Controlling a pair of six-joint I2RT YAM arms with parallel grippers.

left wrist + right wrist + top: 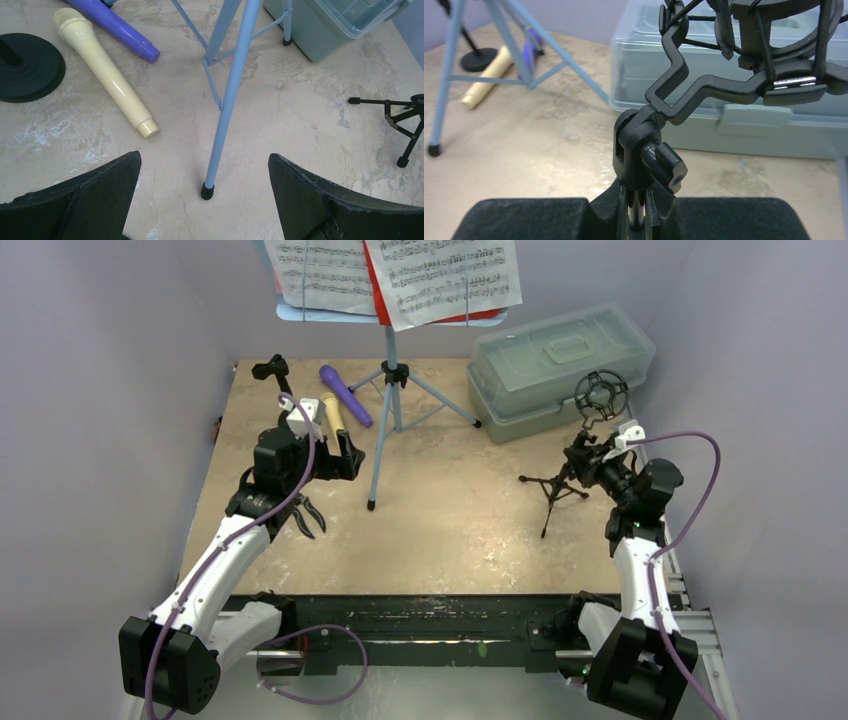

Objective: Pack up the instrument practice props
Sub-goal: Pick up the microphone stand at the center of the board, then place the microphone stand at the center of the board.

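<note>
Gripping the tripod holder's stem, the right gripper sits near the box; the left gripper gapes over bare table.

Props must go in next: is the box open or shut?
Shut: the lid sits flat on the box, no gap along its rim.
</note>
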